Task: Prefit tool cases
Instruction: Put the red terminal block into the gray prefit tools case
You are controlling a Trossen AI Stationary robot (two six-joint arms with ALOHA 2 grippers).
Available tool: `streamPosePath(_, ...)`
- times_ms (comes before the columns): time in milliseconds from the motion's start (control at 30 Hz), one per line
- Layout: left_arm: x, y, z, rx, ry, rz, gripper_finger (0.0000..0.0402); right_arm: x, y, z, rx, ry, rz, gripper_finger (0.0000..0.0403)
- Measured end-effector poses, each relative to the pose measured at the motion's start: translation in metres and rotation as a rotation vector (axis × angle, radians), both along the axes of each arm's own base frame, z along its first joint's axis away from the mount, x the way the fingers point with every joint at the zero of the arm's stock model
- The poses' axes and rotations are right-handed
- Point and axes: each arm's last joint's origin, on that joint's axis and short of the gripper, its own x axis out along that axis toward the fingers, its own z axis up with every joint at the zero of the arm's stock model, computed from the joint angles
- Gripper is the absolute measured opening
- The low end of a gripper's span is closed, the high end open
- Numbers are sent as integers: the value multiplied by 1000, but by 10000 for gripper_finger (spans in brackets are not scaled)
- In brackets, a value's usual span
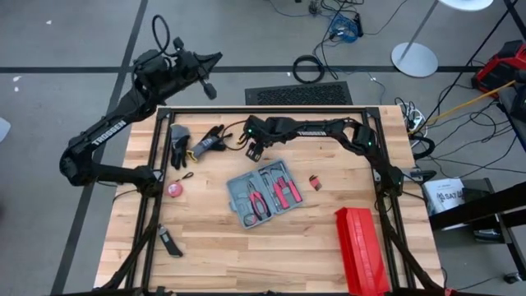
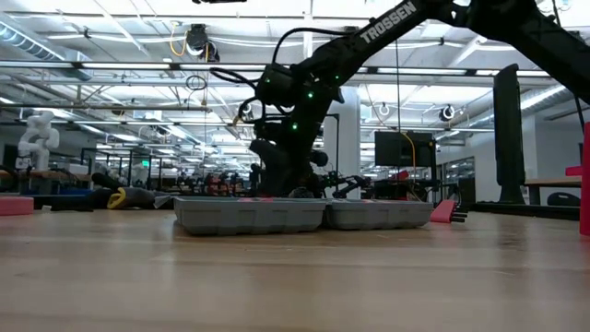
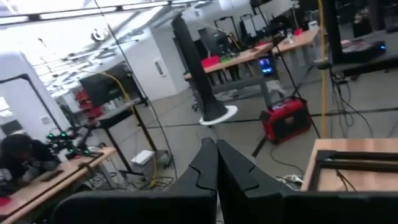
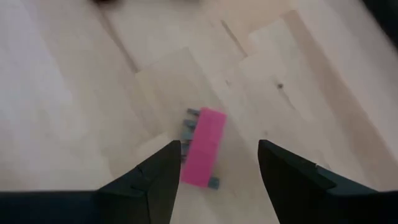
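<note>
The blue-grey tool case [image 1: 263, 194] lies open on the table's middle, with red-handled tools in its grey slots; the low view shows its two halves [image 2: 304, 214] flat on the wood. My right gripper [image 1: 253, 151] hovers just beyond the case's far-left corner. Its fingers are open and point down [image 4: 219, 149]. A small pink block with grey ends [image 4: 202, 146] lies on the table under the gap, and the fingers are apart from it. My left gripper [image 1: 215, 59] is shut [image 3: 216, 155], raised beyond the table's far-left corner.
A long red ribbed box [image 1: 362, 248] lies near the right-near corner. Gloves [image 1: 179, 145] sit far-left, a pink round thing [image 1: 175, 189] at the left, a knife [image 1: 170, 243] near-left, and a small red piece [image 1: 315, 182] right of the case.
</note>
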Motion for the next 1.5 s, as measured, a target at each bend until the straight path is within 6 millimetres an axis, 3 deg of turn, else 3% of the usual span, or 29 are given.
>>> streamPosePath(167, 3, 2, -3, -26, 3, -10, 0, 5, 7, -5, 41, -22, 26, 208)
streamPosePath(267, 4, 3, -5, -42, 6, -12, 0, 7, 9, -20, 69, -4, 18, 208)
streamPosePath(433, 4, 3, -8, -79, 22, -11, 0, 7, 7, -28, 37, 25, -69, 196)
streamPosePath(567, 4, 3, -12, -107, 53, -11, 0, 4, 1, -29, 100, 16, -105, 142)
streamPosePath(700, 4, 3, -17, -140, 90, -10, 0, 1, -3, -24, 142, 41, -96, 39)
streamPosePath(767, 4, 3, -20, -158, 108, -9, 0, 0, -4, -24, 163, 47, -83, 12)
streamPosePath(1100, 3, 2, -32, -245, 204, -5, 0, -1, -1, -13, 236, 6, 6, 0)
streamPosePath(1367, 2, 1, -36, -277, 240, -2, 0, -1, 11, 24, 248, -95, 93, 0)
streamPosePath(1500, 1, 1, -38, -288, 251, -2, 0, 1, 18, 36, 175, -120, 93, 0)
